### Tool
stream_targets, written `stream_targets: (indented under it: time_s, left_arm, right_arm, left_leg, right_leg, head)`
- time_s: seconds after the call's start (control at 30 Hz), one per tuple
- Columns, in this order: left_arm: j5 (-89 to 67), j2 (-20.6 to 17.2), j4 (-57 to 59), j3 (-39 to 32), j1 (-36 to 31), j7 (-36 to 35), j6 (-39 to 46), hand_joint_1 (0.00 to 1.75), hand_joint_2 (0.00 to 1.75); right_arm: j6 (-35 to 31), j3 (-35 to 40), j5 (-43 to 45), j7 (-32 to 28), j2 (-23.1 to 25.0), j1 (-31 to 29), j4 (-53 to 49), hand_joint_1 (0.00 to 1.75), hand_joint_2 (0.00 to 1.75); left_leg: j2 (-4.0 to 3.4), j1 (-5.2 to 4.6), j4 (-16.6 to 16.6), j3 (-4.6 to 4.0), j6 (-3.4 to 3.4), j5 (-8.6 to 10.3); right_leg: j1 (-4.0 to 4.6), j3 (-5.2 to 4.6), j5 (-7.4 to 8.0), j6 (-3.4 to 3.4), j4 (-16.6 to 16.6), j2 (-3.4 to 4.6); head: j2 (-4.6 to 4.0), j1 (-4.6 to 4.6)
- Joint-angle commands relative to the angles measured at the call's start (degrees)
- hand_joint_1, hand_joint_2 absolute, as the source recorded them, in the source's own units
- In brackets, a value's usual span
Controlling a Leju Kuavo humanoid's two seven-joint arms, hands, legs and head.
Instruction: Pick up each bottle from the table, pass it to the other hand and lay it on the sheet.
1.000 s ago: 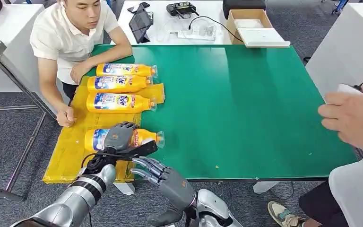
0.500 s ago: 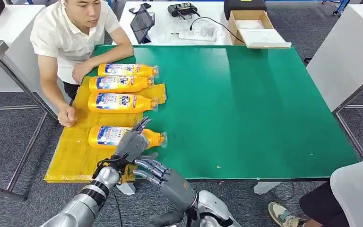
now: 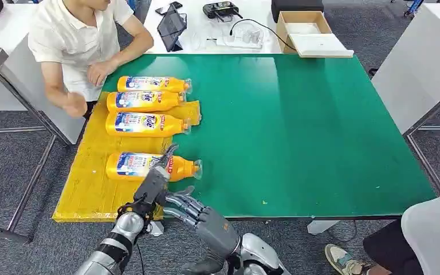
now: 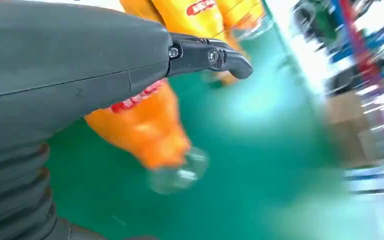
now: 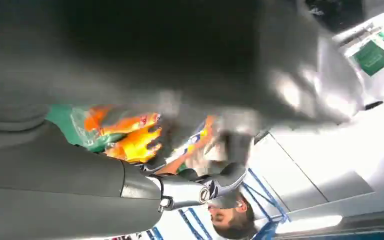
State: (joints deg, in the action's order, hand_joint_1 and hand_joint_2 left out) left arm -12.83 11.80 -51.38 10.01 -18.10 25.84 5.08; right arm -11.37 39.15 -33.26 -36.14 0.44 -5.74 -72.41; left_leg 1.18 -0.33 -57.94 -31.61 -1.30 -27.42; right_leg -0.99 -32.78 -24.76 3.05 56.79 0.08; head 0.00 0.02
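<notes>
Left hand (image 3: pixel 153 184) is seen open above the nearest bottle (image 3: pixel 149 166), nothing gripped. Right hand (image 3: pixel 197 215) is spread empty at the counter's (image 3: pixel 298 126) near edge. Four bottles are laid on the yellow sheet (image 3: pixel 86 183) at the left edge.

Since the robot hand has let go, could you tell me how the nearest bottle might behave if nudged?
The nearest bottle lies on its side, so it may roll. The yellow sheet beneath looks uneven, which might slow it. Its smooth plastic likely slips.
</notes>
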Motion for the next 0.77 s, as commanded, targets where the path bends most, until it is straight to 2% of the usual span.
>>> stream_targets:
  time_s: [0.03,0.17,0.23,0.33,0.43,0.57,0.77]
  left_arm:
    - [26.6,1.6,-29.3,1.0,11.5,2.3,-1.8,0.0,1.75]
    - [27.1,1.0,-30.2,1.7,12.1,2.2,-1.1,0.0,1.75]
    - [27.7,1.3,-32.6,0.9,13.9,6.6,1.3,0.0,1.75]
    - [27.1,0.1,-39.7,0.7,18.5,7.3,3.7,0.0,1.75]
    - [26.9,-0.6,-43.4,-0.2,21.8,7.2,4.2,0.0,1.75]
    - [27.1,-0.4,-44.2,-1.0,22.5,7.0,4.5,0.0,1.75]
    - [27.0,0.0,-45.6,-0.4,24.6,6.7,5.7,0.0,1.75]
  right_arm:
    - [-5.3,-4.2,13.8,-3.9,0.2,6.1,-12.5,0.0,1.75]
    - [-4.9,-5.0,13.7,-3.9,0.1,6.7,-13.5,0.0,1.75]
    - [-3.3,-7.1,20.4,-3.9,0.5,8.3,-17.2,0.0,1.75]
    - [-2.4,-12.9,26.4,-3.9,1.6,12.0,-23.1,0.0,1.75]
    - [-3.2,-18.5,28.4,-3.9,3.1,15.1,-27.4,0.0,1.75]
    - [-6.6,-21.5,27.8,-3.9,3.9,16.4,-31.8,0.0,1.75]
    - [-5.5,-33.0,37.6,-3.9,9.8,17.6,-28.0,0.0,1.75]
  left_leg:
    - [-0.08,0.05,-0.1,-0.23,0.07,-0.07]
    - [-0.08,0.04,-0.1,-0.29,0.06,-0.05]
    - [-0.03,0.04,0.0,-0.29,0.08,-0.03]
    - [-0.15,0.03,-0.1,-0.32,0.07,-0.05]
    - [-0.08,0.0,0.0,-0.31,0.05,-0.05]
    - [-0.12,0.04,-0.1,-0.28,0.07,-0.09]
    - [-0.09,0.07,0.0,-0.22,0.11,-0.03]
  right_leg:
    - [0.05,-0.22,-0.04,-0.09,0.1,0.01]
    - [0.04,-0.28,-0.01,-0.09,0.0,0.01]
    - [0.05,-0.27,-0.01,-0.11,0.0,-0.04]
    - [0.04,-0.34,-0.01,-0.11,0.0,0.05]
    - [0.01,-0.33,-0.04,-0.08,0.0,0.01]
    - [0.05,-0.28,-0.05,-0.1,0.0,0.03]
    - [0.08,-0.21,0.01,-0.15,-0.1,-0.01]
  head:
    - [-0.02,0.02]
    - [0.0,0.0]
    - [-0.02,0.0]
    - [0.0,0.0]
    - [0.0,0.0]
    - [0.0,0.02]
    - [-0.02,0.0]
